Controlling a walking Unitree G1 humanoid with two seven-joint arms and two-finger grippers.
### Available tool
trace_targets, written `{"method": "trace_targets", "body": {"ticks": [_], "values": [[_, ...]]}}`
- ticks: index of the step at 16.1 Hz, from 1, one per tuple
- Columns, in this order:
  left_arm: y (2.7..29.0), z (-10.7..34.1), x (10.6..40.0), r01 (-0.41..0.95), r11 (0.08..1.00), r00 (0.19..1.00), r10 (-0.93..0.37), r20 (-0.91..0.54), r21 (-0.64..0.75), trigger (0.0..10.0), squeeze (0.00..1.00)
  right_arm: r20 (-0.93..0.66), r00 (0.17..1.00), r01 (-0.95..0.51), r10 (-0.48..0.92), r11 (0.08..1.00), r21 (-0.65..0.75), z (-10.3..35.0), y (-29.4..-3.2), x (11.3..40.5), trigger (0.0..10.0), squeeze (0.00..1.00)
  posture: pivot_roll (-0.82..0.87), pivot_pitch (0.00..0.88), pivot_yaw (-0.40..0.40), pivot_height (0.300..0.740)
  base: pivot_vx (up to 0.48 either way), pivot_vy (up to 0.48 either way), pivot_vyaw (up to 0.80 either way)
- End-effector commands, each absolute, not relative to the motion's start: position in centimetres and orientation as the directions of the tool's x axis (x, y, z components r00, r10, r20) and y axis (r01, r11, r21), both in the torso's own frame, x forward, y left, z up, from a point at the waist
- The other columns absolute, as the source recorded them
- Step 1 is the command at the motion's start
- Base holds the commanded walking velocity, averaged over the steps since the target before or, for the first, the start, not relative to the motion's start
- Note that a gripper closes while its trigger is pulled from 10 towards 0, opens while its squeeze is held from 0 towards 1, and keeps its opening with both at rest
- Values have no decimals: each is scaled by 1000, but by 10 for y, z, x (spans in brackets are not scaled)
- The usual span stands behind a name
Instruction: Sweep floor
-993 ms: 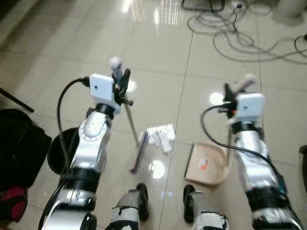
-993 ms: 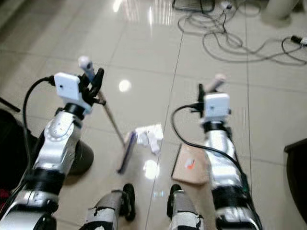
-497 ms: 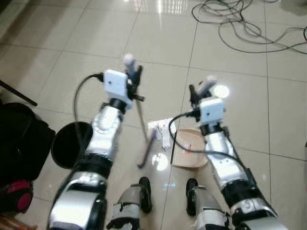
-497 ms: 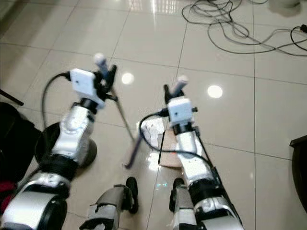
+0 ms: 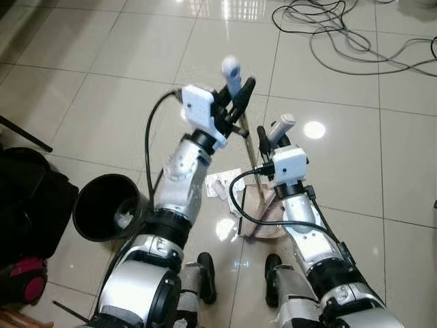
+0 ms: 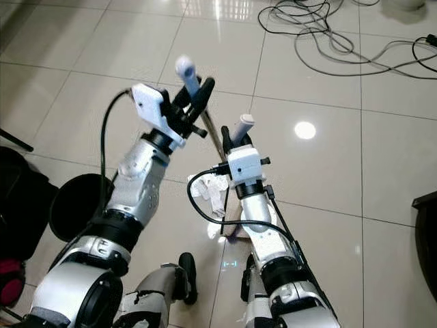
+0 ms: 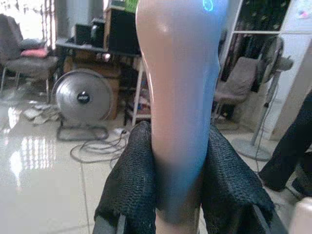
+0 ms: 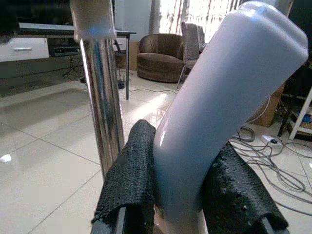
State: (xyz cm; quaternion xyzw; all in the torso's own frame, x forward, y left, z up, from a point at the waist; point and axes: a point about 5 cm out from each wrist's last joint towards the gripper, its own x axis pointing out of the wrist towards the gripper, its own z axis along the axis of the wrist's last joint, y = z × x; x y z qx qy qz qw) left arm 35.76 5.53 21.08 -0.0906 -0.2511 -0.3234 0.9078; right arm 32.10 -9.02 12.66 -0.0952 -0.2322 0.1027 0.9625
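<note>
My left gripper (image 5: 237, 102) is shut on the pale grip of the broom handle (image 5: 231, 69), held high over the floor. Its black pads (image 7: 129, 187) press both sides of the grip (image 7: 178, 97). The broom's metal shaft (image 5: 252, 157) slants down behind my right arm, which hides the head. My right gripper (image 5: 268, 135) is shut on the dustpan handle (image 5: 283, 124), and the shaft (image 8: 100, 107) stands close beside that handle (image 8: 219, 112). The beige dustpan (image 5: 272, 224) rests on the tiles under my right arm. Crumpled white paper (image 5: 222, 186) lies just left of it.
A black round bin (image 5: 109, 206) stands on the floor at my left, with a black bag (image 5: 27, 205) beyond it at the left edge. Loose cables (image 5: 341, 34) sprawl over the tiles ahead to the right. My two feet (image 5: 205, 273) show at the bottom.
My left arm has swung the broom to the right, up against the dustpan. My right arm has drawn the dustpan left toward the paper. The camera has shifted too.
</note>
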Motion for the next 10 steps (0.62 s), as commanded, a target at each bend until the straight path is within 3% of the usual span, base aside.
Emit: {"method": "trace_targets", "body": {"ticks": [1,5,10], "values": [[57,224,355,658,752,613,-554,563,23,10000,0,367,894,-187,256,959,-214,111,-82,315,10000,0,128,379,120,740,0,0,0],[94,245,361,575,798,584,-553,594,177,10000,0,366,897,-185,249,962,-201,109,-81,315,10000,0,138,369,130,740,0,0,0],[98,214,367,537,788,652,-614,445,300,10000,0,372,895,-190,246,965,-181,107,-77,310,10000,0,112,380,132,740,0,0,0]]}}
